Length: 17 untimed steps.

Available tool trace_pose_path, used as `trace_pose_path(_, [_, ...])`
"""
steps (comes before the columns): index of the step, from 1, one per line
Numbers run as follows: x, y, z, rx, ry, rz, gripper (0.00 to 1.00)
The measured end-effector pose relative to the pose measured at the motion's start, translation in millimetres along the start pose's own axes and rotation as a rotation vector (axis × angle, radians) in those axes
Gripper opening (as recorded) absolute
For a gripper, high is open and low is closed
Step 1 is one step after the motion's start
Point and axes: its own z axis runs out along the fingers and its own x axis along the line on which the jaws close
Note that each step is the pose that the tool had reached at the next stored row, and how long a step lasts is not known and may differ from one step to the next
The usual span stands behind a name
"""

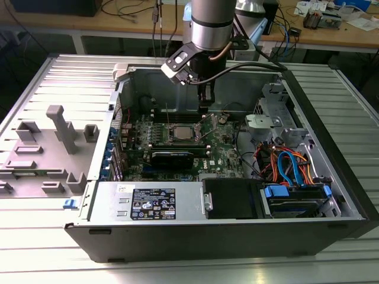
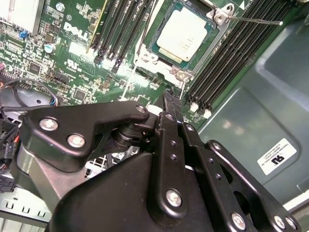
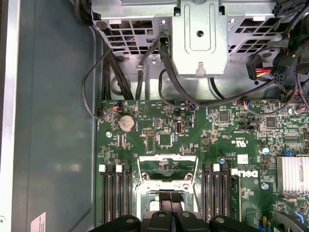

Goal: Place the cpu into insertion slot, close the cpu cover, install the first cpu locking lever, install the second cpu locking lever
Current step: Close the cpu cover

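An open computer case [image 1: 225,239] is lying on a ribbed metal table [image 1: 35,236]. My hand [image 2: 169,98] is hovering narrow and empty. The cpu [image 2: 182,35], beside the open cpu cover [image 2: 214,35], is sitting just beyond my fingertips.

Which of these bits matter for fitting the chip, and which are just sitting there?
In the job: cpu, cpu cover, locking lever, end effector.
Just there: memory slots, black expansion card, power supply, blue cables.
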Motion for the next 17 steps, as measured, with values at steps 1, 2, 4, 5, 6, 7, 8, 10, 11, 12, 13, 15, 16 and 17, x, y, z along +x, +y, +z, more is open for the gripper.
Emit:
trace_pose_path(1, [0.0,1.2,0.0,0.0,0.0,0.0,0.11])
trace_pose_path(2, [0.0,1.8,0.1,0.0,0.0,0.0,0.11])
trace_pose_path(4, [0.0,2.6,0.1,0.0,0.0,0.0,0.11])
trace_pose_path(5, [0.0,3.3,0.1,0.0,0.0,0.0,0.11])
trace_pose_path(6, [0.0,3.6,0.1,0.0,0.0,0.0,0.11])
trace_pose_path(7, [0.0,4.2,0.1,0.0,0.0,0.0,0.11])
trace_pose_path(8, [0.0,4.5,0.2,0.0,0.0,0.0,0.11])
trace_pose_path(10, [0.0,5.3,0.2,0.0,0.0,0.0,0.11])
trace_pose_path(11, [0.0,5.5,0.2,0.0,0.0,0.0,0.11])
trace_pose_path(12, [0.0,5.8,0.2,0.0,0.0,0.0,0.11])
trace_pose_path(13, [0.0,6.0,0.2,0.0,0.0,0.0,0.11])
trace_pose_path(15, [0.0,6.1,0.2,0.0,0.0,0.0,0.11])
trace_pose_path(16, [0.0,6.3,0.2,0.0,0.0,0.0,0.11])
trace_pose_path(17, [0.1,6.4,0.2,0.0,0.0,0.0,0.11])
